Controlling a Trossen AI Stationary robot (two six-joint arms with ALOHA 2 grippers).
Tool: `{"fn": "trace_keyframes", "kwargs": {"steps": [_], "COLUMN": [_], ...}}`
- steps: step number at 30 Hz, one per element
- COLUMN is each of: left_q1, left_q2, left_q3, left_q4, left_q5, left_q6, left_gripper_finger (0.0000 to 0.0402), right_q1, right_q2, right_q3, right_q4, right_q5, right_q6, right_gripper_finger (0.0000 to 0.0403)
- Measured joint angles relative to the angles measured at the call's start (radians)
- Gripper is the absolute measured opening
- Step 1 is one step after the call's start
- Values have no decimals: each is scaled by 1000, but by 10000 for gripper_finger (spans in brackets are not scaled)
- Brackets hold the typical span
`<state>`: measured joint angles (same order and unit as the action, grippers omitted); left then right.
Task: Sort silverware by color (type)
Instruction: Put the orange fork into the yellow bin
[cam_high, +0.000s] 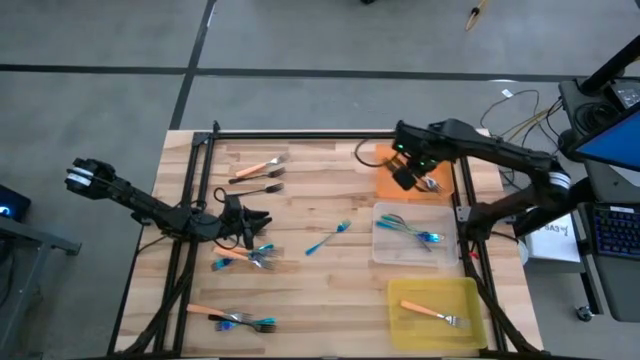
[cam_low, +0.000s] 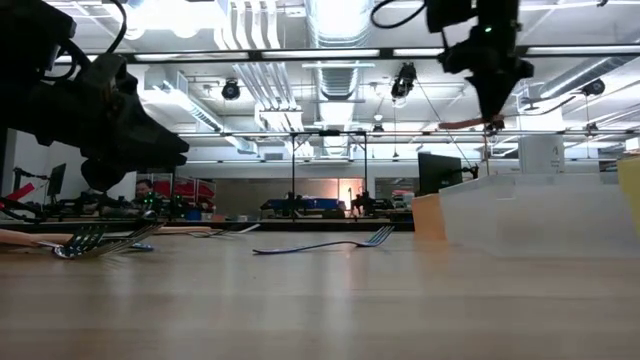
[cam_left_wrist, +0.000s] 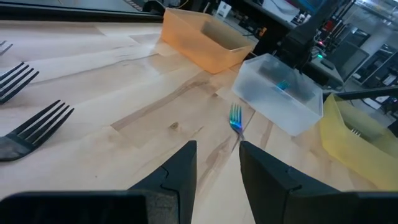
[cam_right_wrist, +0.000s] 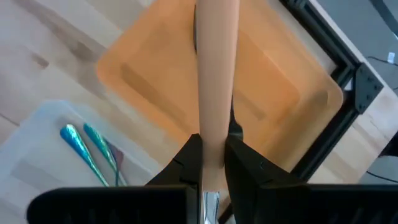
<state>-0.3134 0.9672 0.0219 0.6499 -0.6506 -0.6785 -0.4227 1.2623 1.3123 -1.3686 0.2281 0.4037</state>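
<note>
An orange-handled fork (cam_right_wrist: 216, 74) hangs over the orange tray (cam_high: 385, 160) at the far right, with my right gripper (cam_high: 411, 178) shut on it. Its silver tines (cam_high: 432, 185) stick out beside the gripper. My left gripper (cam_left_wrist: 216, 165) stands open low over the table's left half, with nothing between its fingers. A blue fork (cam_left_wrist: 235, 118) lies flat ahead of it at mid-table. More forks lie flat on the left: an orange one (cam_high: 262, 167), two dark ones (cam_high: 258, 188) and two mixed clusters (cam_high: 250, 258), (cam_high: 235, 320). My right gripper pinches the fork's orange handle at its tine end (cam_right_wrist: 214, 146) between its two fingers. The fingers (cam_right_wrist: 186, 165) come from above, pointing steeply down, and lie across the fork. The fork is lifted clear above the orange tray and lies roughly level (cam_low: 466, 124).
A clear tray (cam_high: 385, 245) at the right holds blue forks (cam_high: 412, 232). A yellow tray (cam_high: 405, 325) at the near right holds one orange fork (cam_high: 435, 315). Black frame rails (cam_high: 300, 135) run along the far and side edges of the table.
</note>
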Motion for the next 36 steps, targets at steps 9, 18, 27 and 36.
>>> {"fn": "trace_keyframes", "kwargs": {"steps": [9,18,27,36], "left_q1": [1,1,1,2], "left_q2": [0,0,0,0], "left_q3": [0,0,0,0], "left_q4": [1,1,1,5], "left_q5": [-48,-49,-128,-163], "left_q6": [-20,-5,20,19], "left_gripper_finger": [103,103,103,103], "right_q1": [110,453,843,1184], "right_q2": [-92,-89,-80,-63], "right_q3": [-108,-133,-133,-136], "right_q4": [59,67,83,243], "right_q5": [-93,-180,-194,-221], "right_q6": [71,381,789,1022], "right_gripper_finger": [32,32,32,32]}}
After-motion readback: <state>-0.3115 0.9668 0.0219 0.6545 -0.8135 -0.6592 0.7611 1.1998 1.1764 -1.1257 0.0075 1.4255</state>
